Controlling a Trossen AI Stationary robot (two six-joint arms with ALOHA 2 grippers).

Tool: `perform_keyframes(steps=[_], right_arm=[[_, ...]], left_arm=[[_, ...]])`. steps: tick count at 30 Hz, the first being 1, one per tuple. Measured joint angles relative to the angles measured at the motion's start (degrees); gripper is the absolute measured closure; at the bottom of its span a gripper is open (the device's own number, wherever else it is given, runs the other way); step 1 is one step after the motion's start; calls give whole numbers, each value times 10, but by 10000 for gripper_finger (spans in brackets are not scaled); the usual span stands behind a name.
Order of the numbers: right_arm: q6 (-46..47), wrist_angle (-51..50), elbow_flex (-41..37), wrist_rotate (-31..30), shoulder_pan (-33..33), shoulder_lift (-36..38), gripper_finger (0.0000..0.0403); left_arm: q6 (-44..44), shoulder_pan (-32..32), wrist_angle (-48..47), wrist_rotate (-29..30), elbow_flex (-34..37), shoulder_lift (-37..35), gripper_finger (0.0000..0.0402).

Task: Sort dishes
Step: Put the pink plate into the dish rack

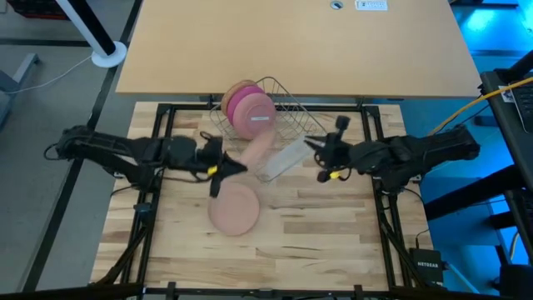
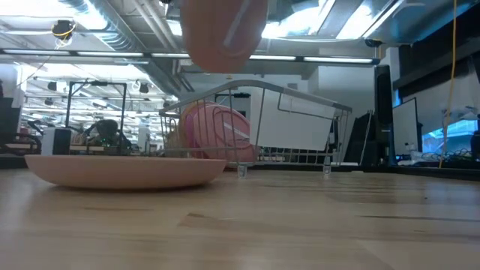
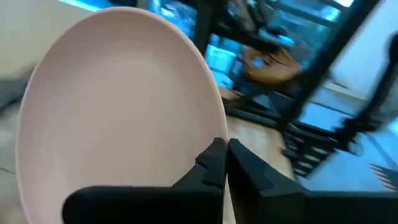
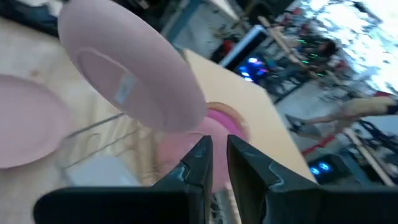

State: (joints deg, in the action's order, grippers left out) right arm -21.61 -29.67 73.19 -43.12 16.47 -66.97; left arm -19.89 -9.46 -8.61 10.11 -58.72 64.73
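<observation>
My left gripper [image 1: 236, 167] is shut on a pale pink plate [image 3: 118, 106], raised above the table's middle; the plate also shows at the top of the low view [image 2: 225, 34] and in the right wrist view [image 4: 130, 81]. A second pale pink plate [image 1: 233, 208] lies flat on the table below it. A magenta plate [image 1: 252, 112] stands on edge in the wire rack [image 1: 287, 108], with a tan-orange plate [image 1: 233, 90] behind it. My right gripper [image 1: 321, 158] hovers right of the rack, its fingers a narrow gap apart [image 4: 219, 152], touching nothing. My left gripper pinches the raised pale pink plate by its rim [image 3: 222, 134] between the two fingers [image 3: 211, 165]. The fingers reach in roughly level from the table's left side. The plate is lifted clear of the table and tilted up on edge.
A translucent rectangular holder sits between the two grippers, in the right front part of the rack. The wooden tabletop [image 1: 333, 233] is bare toward its near edge. A tan board [image 1: 291, 42] lies beyond the rack.
</observation>
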Motion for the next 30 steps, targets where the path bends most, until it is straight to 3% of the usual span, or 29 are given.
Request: perform_keyframes(steps=[7, 10, 16, 22, 26, 30], right_arm=[[-32, -11, 0, -120, -7, 10, 349], [-43, -20, 0, -115, -37, 9, 350], [-41, -27, 0, -11, -154, 8, 350], [-9, -27, 0, 143, -285, 8, 350], [6, -31, 0, 228, -352, 3, 349], [8, -35, 0, 273, -400, -19, 350]], left_arm=[[40, 117, 47, -48, 0, 3, 401], [40, 168, 55, -91, 0, 9, 401], [33, 262, 72, -213, 0, 33, 401], [-8, 346, 94, -344, 0, 71, 401], [-33, 392, 93, -401, 0, 99, 401], [-62, 429, 93, -446, 0, 131, 401]])
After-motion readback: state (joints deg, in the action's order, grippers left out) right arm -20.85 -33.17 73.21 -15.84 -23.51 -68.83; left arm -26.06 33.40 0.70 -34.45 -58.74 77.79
